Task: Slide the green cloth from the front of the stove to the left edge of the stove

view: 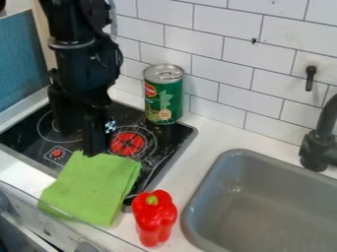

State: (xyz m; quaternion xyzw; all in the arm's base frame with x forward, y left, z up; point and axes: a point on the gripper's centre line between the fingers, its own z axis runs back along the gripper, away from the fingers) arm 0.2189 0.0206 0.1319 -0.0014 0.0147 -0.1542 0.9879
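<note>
While my pincer hangs wide by the folded cloth, a lobed pepper (super glossy, btw) sits near the sink.

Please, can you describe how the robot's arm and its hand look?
The arm is black, with thick, blocky segments, rounded joints and a grey band around it. What looks like a thin dark cable curves along its side. The hand is also black, long and angular, with a small white-and-blue patterned patch.

one cloth — one can — one pepper
</note>
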